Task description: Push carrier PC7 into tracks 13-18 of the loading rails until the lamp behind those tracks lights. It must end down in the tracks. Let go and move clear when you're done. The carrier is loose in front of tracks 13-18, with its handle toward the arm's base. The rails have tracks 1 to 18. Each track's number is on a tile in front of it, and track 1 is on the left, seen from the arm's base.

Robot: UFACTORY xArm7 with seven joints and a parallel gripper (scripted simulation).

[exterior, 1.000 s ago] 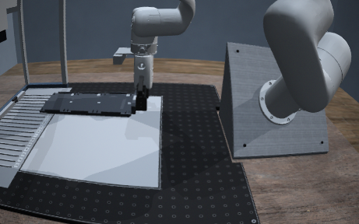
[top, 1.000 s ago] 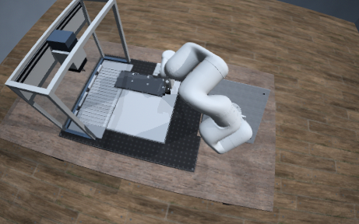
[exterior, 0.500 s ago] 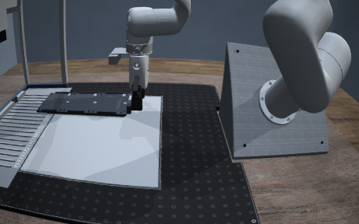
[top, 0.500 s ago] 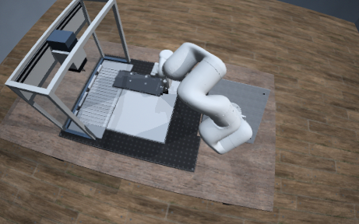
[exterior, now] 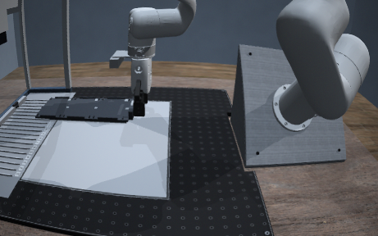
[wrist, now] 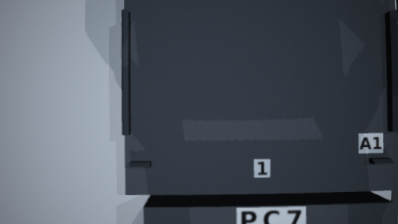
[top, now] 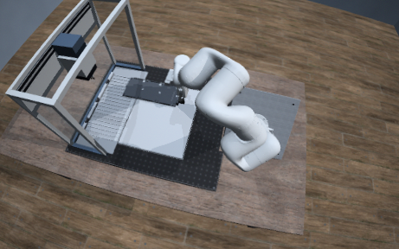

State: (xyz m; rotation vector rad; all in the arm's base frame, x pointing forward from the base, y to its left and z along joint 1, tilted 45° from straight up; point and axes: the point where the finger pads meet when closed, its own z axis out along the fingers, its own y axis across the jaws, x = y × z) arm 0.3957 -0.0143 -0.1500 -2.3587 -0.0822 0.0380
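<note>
Carrier PC7 [top: 151, 92] [exterior: 89, 110] [wrist: 250, 75] is a long dark flat plate. Its front part lies over the high-numbered end of the slotted rails [top: 103, 113] [exterior: 7, 146]; the rest reaches back over the white plate. Whether its edges sit down in the tracks cannot be told. My gripper [top: 181, 97] [exterior: 140, 109] points down at the carrier's handle end, close against it, with its fingers closed on the handle. The fingers are outside the wrist view, and the handle is mostly hidden by them. The wrist view shows the labels "1", "A1" and "PC7". No lit lamp can be made out.
The white plate [top: 159, 130] [exterior: 102, 160] lies in front of the rails on a black perforated board [top: 202, 166] [exterior: 208, 188]. A grey frame [top: 129, 30] [exterior: 67, 49] stands around the rails and carries a blue-topped head [top: 69, 43] above them. The track tiles are too small to read.
</note>
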